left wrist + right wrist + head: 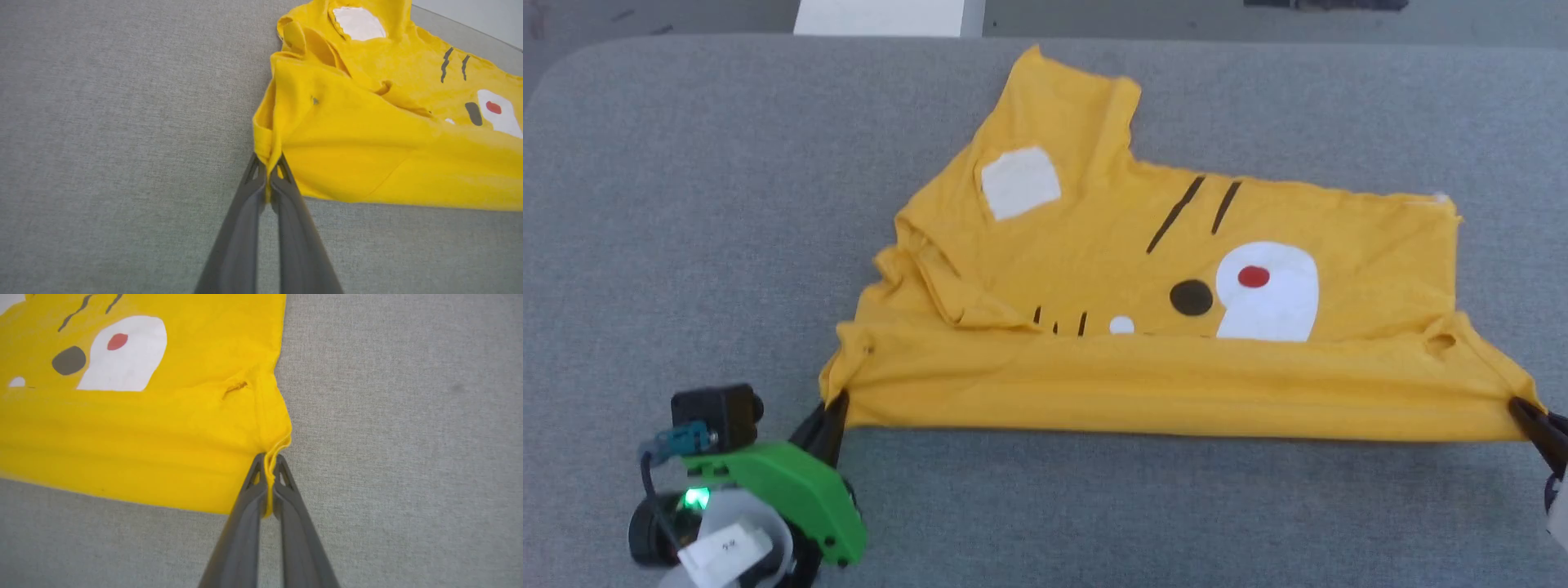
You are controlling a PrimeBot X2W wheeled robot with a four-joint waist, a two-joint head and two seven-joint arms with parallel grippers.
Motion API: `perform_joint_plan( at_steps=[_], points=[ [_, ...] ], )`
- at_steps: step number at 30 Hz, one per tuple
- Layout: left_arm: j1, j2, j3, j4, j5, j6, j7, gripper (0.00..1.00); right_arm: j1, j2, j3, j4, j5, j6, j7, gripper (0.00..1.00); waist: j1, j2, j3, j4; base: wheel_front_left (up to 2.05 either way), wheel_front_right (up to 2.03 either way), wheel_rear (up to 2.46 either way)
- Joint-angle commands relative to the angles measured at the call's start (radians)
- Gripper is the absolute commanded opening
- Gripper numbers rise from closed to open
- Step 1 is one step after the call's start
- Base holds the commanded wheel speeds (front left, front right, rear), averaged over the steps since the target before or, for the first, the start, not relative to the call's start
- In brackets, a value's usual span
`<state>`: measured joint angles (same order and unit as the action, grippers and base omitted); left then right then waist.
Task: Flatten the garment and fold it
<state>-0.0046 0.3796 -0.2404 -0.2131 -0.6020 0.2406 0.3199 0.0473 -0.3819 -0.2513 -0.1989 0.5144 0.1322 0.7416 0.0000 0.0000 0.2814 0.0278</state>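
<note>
The garment (1143,327) is a bright yellow T-shirt with white patches, a red dot, a black dot and thin black stripes, spread on the grey table. Its near edge is doubled over into a long band stretched between both grippers. My left gripper (832,411) is shut on the band's left corner; in the left wrist view the dark fingers (268,163) pinch yellow cloth (367,147). My right gripper (1525,411) is shut on the right corner, and the right wrist view shows the fabric edge (270,457) squeezed between its fingertips. One sleeve (1066,106) points toward the far side.
The grey fabric-covered table (686,245) extends wide to the left and along the near side. A white object (886,16) stands beyond the far edge. A small hole (235,387) shows in the cloth near the right corner.
</note>
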Motion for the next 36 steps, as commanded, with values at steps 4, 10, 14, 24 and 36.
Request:
perform_joint_plan(
  at_steps=[4,10,14,24,36],
  points=[
    [0.115,0.042,0.005,-0.081,-0.031,0.028,0.069,0.00,0.066,0.007,-0.032,-0.059,0.021,-0.002,0.052,0.00,0.0000,0.0000,-0.053,0.004,0.00,0.00,0.00],
    [0.318,0.027,-0.016,-0.149,-0.088,0.065,0.109,0.00,0.241,0.072,-0.074,-0.111,0.002,-0.002,0.134,0.00,0.0000,0.0000,-0.063,0.007,0.00,0.00,0.00],
    [0.331,-0.031,-0.035,-0.100,-0.116,0.053,0.069,0.00,0.268,0.109,-0.065,-0.084,-0.015,-0.002,0.093,0.00,0.0000,0.0000,-0.067,0.013,0.00,0.00,0.00],
    [0.240,-0.088,-0.016,0.067,-0.141,0.004,-0.027,1.00,0.212,0.116,-0.026,-0.008,-0.031,-0.002,-0.048,1.00,0.0000,0.0000,-0.090,0.008,0.00,0.00,0.00],
    [0.001,0.064,0.172,-0.201,-0.015,0.030,-0.150,1.00,0.100,0.151,-0.048,-0.147,-0.102,-0.002,-0.249,1.00,0.0000,0.0000,0.023,-0.020,0.00,0.00,0.00]
  ],
)
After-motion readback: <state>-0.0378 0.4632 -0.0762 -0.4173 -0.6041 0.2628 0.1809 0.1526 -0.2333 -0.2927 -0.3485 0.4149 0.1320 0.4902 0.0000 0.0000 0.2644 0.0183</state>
